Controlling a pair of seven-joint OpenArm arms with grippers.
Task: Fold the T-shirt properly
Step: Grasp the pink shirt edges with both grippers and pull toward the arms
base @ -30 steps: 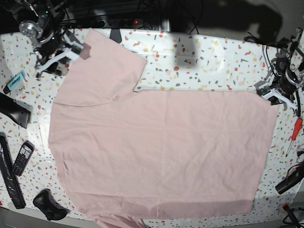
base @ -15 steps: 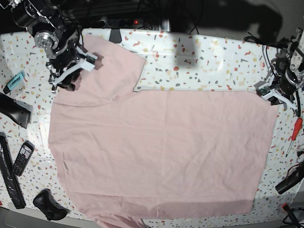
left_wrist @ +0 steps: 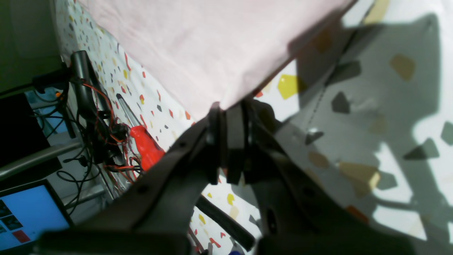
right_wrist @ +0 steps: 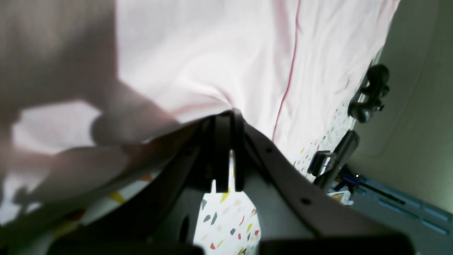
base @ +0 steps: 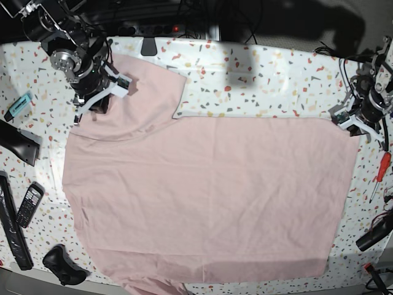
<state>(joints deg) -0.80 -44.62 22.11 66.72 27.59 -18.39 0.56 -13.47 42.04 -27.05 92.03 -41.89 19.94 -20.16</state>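
The pale pink T-shirt (base: 209, 184) lies spread flat, plain side up, over most of the speckled table (base: 276, 80). At the upper left, my right gripper (base: 110, 89) sits on the sleeve and shoulder area. In the right wrist view this gripper (right_wrist: 226, 117) is shut, with the T-shirt (right_wrist: 212, 53) bunching into creases at its tips. At the right edge, my left gripper (base: 339, 118) holds the hem corner. The left wrist view shows that gripper (left_wrist: 226, 106) shut on the T-shirt's (left_wrist: 198, 42) corner, low on the table.
A red screwdriver (base: 382, 169) and cables lie by the right edge. Along the left edge are a teal item (base: 19, 104), a black block (base: 18, 142), a phone (base: 29, 204), a long remote (base: 12, 227) and a black controller (base: 63, 264).
My right gripper moved rightward and down onto the sleeve and went from open to shut, wrinkling the cloth there. My left gripper stayed put on the hem corner.
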